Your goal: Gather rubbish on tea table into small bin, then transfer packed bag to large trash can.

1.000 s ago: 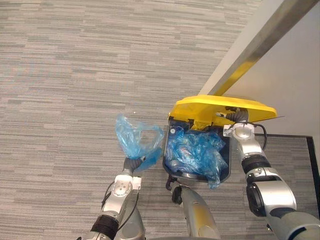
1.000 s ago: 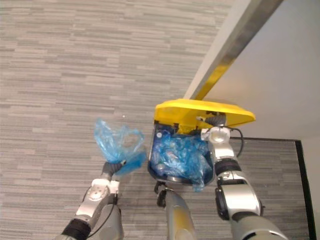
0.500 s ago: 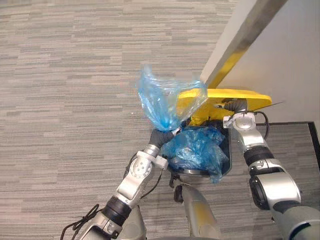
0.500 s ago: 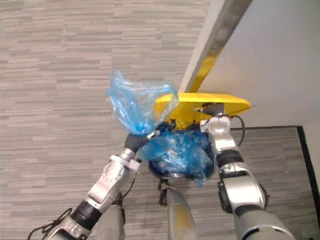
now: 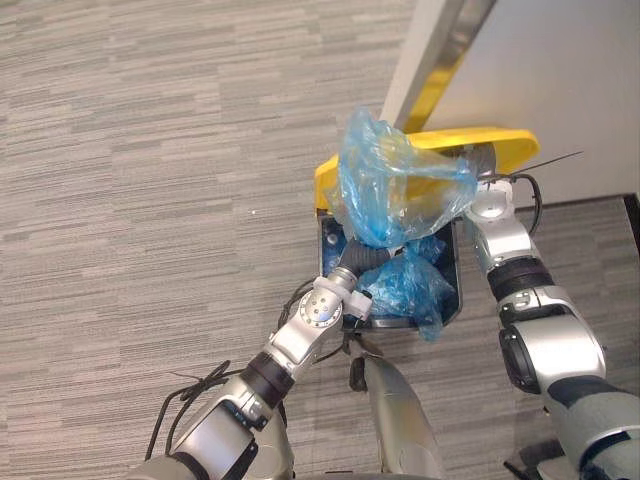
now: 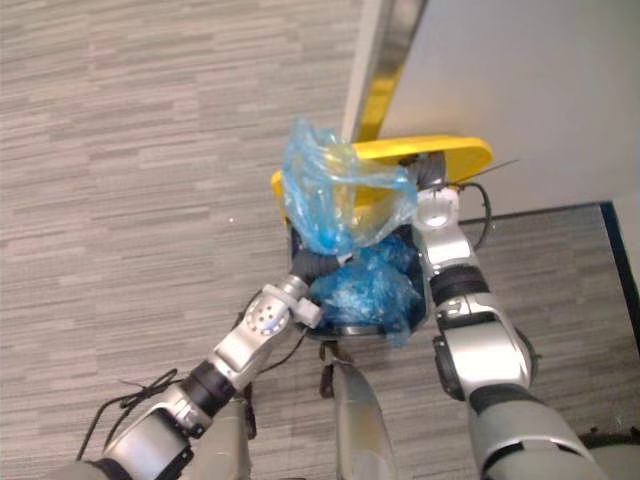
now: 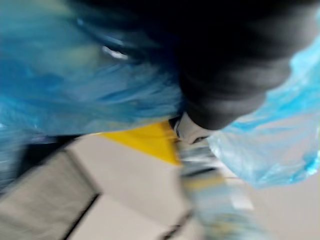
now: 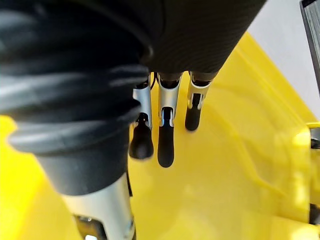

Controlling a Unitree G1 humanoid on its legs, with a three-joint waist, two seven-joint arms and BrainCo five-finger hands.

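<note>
- Now left hand [image 5: 362, 262] grips bag [image 5: 400, 185], swung from 9 o'clock of can [image 5: 456, 282] to over its mouth.
- Right hand [image 8: 165, 135], fingers straight, props lid [image 5: 500, 140] up.
- Release looks next.

The blue bag [image 5: 400, 190] is thin, see-through and crinkly. The left hand [image 5: 366, 258] holds it up by its bunched neck, right over the open trash can [image 5: 327, 250]. The can is dark, its yellow lid [image 5: 510, 138] is tipped up, and more blue plastic [image 5: 405, 285] fills it.
</note>
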